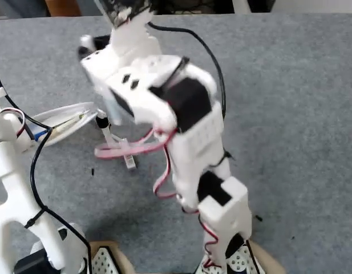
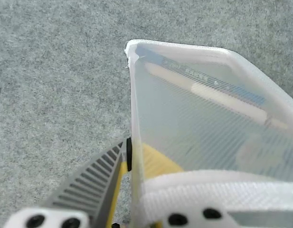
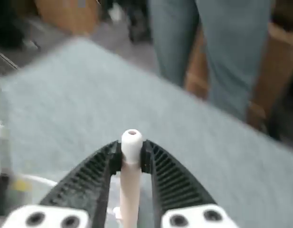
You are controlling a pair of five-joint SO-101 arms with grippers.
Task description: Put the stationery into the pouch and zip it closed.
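The translucent white pouch [image 2: 193,123] stands open-mouthed on the grey table, with pens [image 2: 217,95] lying inside it. My left gripper [image 2: 129,154] is shut on the pouch's edge, its ribbed grey finger [image 2: 96,178] pressed against the wall. From above, the pouch [image 1: 67,117] lies at the left beside the left arm. My right gripper [image 3: 131,154] is shut on a white pen [image 3: 131,142] that stands upright between its fingers. In the high view this pen [image 1: 107,132] hangs under the right arm, just beside the pouch's mouth.
A pink cord loop [image 1: 130,149] hangs from the right arm. The right arm's bulk covers the table's middle. Open felt stretches to the right and far side.
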